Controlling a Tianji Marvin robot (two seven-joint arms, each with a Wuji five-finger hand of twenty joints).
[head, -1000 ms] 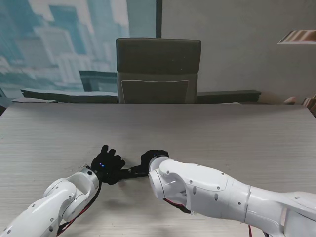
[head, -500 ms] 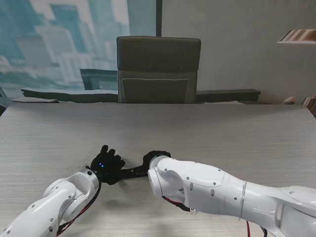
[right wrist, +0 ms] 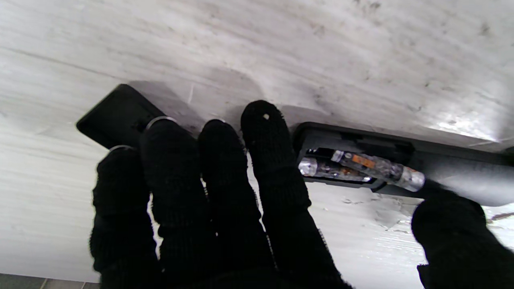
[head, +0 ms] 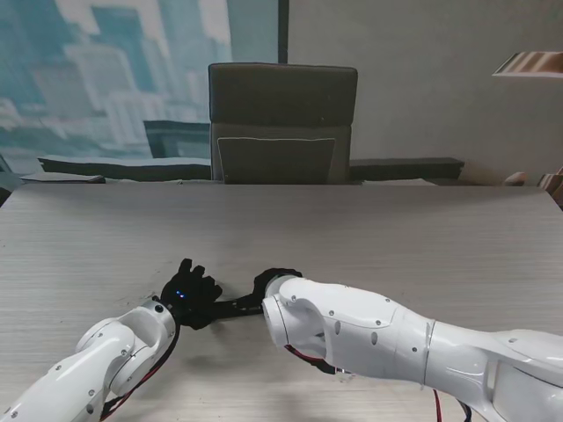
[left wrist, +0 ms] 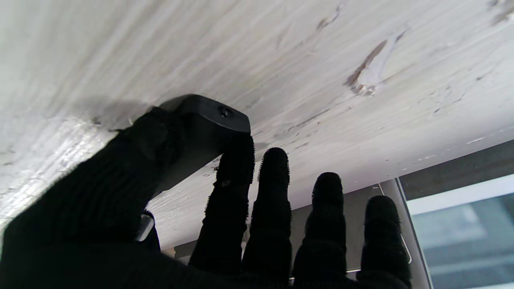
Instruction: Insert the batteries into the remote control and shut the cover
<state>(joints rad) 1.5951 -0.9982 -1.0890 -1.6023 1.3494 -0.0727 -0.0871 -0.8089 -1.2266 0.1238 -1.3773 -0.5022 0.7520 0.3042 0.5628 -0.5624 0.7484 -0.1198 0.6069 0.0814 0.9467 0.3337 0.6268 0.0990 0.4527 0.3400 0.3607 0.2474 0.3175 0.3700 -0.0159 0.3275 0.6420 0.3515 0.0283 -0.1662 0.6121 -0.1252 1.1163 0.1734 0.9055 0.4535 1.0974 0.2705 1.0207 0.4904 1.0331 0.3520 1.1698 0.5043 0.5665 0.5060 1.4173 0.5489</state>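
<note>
Nearby, cover (right wrist: 116, 116) beside remote control (right wrist: 441, 168), chair (head: 281, 123) beyond.

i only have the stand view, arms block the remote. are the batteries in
Observer: Two batteries lie in the open bay of the remote, seen from the right wrist.
Operator: cover on?
Observer: No, the cover lies on the table beside the remote, under the right hand fingertips.
Operator: left hand doing what
Observer: The left hand pinches the remote's other end between thumb and index.
</note>
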